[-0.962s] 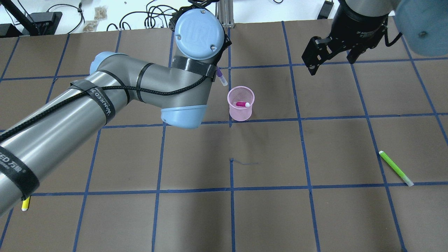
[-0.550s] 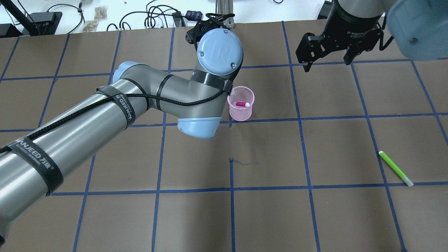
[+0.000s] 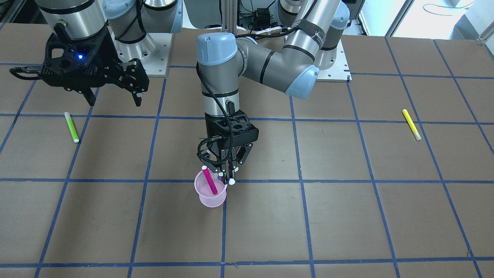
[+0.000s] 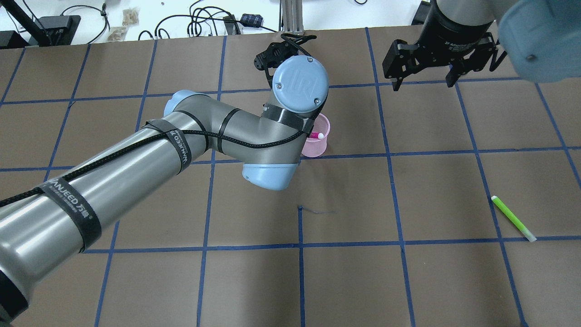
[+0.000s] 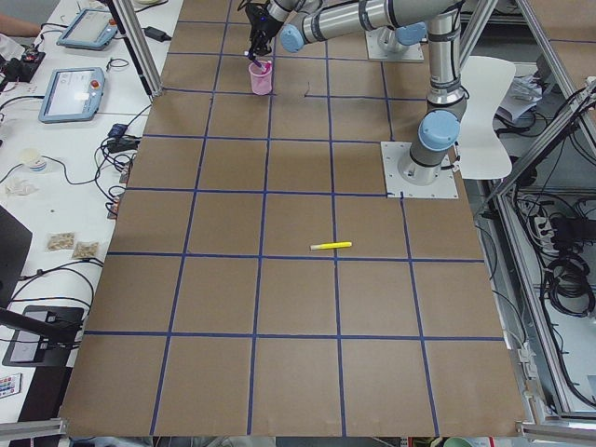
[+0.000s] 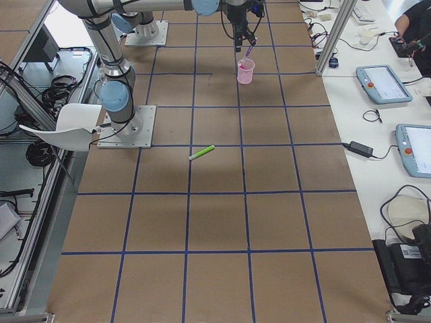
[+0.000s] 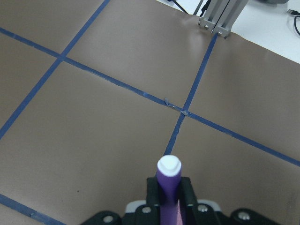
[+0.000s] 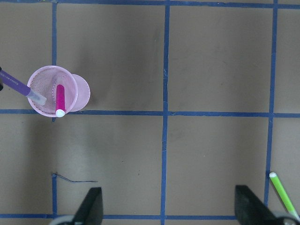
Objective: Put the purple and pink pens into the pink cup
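Pink cup (image 8: 54, 75) first: it stands upright on the brown table (image 3: 347, 216), right at a crossing of the blue tape lines, with mesh walls and its mouth open to the top. Inside it the pink pen (image 8: 60, 99) leans against the wall, white cap up by the rim. That one is in.

Now the purple pen (image 7: 168, 187). My left gripper (image 3: 227, 174) has it, jaws pinched tight on the barrel, directly above the cup's edge. In the left wrist view I see a purple barrel with a white end poking out past my fingers. From the right wrist camera the pen runs on a slant, and its pale lower end lies across the cup's rim, just beside the pink pen. How deep it reaches I cannot tell. From overhead my own left wrist covers most of the cup, leaving only a strip of pink wall and the pink pen's cap showing.

My right gripper (image 3: 114, 98) hangs above the table well off to the side, jaws spread wide with nothing between them.

Around me, a green pen (image 4: 514, 218) lies flat on my right side, well apart from the cup. A yellow pen (image 3: 411, 124) lies flat out on my left, also well apart.
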Controlling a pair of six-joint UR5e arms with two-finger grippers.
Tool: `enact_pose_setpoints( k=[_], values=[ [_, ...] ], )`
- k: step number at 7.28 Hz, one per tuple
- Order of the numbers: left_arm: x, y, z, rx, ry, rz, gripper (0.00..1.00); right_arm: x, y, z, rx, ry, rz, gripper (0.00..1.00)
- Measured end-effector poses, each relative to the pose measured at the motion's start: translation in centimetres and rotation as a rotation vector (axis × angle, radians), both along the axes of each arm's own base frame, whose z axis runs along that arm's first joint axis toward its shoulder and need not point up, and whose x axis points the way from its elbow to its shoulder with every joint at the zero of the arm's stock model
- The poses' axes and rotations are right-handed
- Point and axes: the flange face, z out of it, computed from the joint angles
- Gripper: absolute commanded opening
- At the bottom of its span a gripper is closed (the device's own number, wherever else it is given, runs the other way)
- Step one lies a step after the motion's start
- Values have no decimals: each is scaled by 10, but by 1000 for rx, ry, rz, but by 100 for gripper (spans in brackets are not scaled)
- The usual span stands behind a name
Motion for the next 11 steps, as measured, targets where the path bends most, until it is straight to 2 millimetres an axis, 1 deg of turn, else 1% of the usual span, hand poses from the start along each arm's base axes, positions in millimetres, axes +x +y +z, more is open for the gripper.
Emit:
enact_pose_setpoints(
  k=[1,2,3,4,5,6,7,8,9,10,11],
  values=[
    [-2,0,-7,4,-3,-1,0,0,-1,0,-13,-3,-19,97],
    [-3,-2,-14,3,-3,-2,8,1,-4,2,-39,-10,-31,99],
    [-4,-4,-18,-4,1,-4,46,1,-7,2,-64,-16,-35,100],
    [-5,-5,-24,-6,0,-5,75,1,-8,-1,-75,-17,-36,100],
    [-6,-6,-27,-4,-3,-8,96,1,-8,-4,-81,-17,-37,100],
    [-6,-7,-29,-3,-5,-9,97,1,-8,-6,-84,-18,-36,100],
    [-6,-7,-29,-4,-5,-10,100,1,-8,-7,-85,-19,-36,100],
    [-4,-9,-21,-15,-2,-17,100,1,-8,-8,-85,-20,-35,100],
    [6,-14,-7,-29,-17,-41,100,1,-8,-8,-84,-20,-34,100],
    [31,-24,7,-26,-47,-76,100,1,-8,-8,-84,-20,-34,100],
    [68,-40,20,8,-51,-104,100,1,-8,-8,-84,-20,-34,100]
  ],
)
